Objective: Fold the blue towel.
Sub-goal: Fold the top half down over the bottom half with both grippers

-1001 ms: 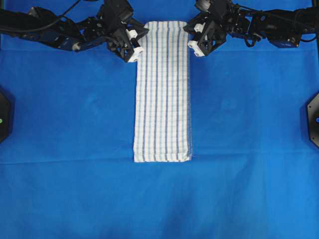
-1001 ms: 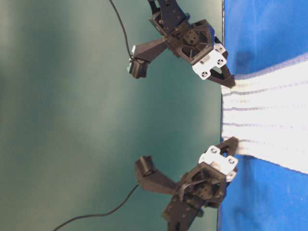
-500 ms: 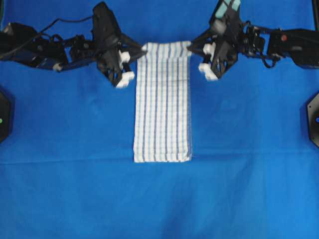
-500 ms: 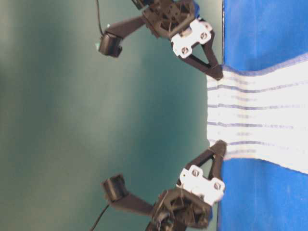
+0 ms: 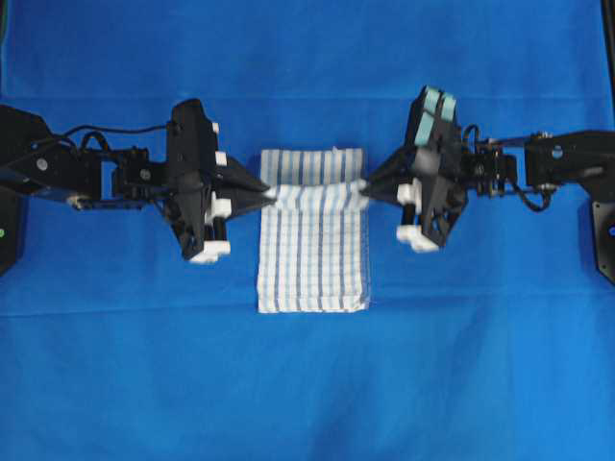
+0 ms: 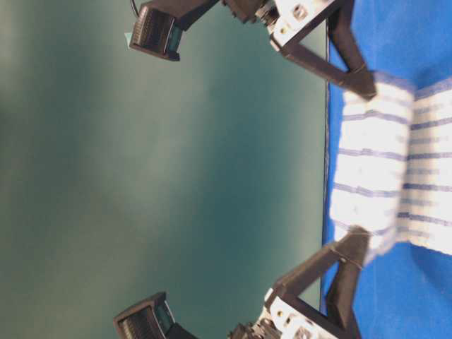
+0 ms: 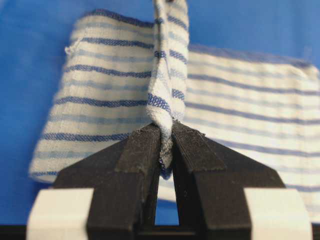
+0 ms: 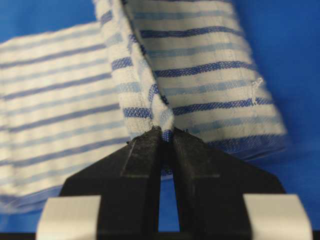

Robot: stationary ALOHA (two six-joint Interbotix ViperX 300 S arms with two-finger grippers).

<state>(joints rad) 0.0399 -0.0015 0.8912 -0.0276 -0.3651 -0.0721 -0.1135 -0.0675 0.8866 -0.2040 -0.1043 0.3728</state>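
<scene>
Both arms carry the far end of the blue towel (image 5: 313, 245) over its own length on the table covering (image 5: 307, 384). The left gripper (image 5: 265, 192) and right gripper (image 5: 369, 191) each pinch a corner tight. Best to keep them level so the edges meet squarely. The wrist views show the cloth clamped between the jaws.

Each black tool, one above (image 6: 364, 79) and one below (image 6: 357, 240), pinches a corner of the blue towel (image 6: 371, 159).

Overhead looks straight down; wrist cameras close; table-level view sideways.
</scene>
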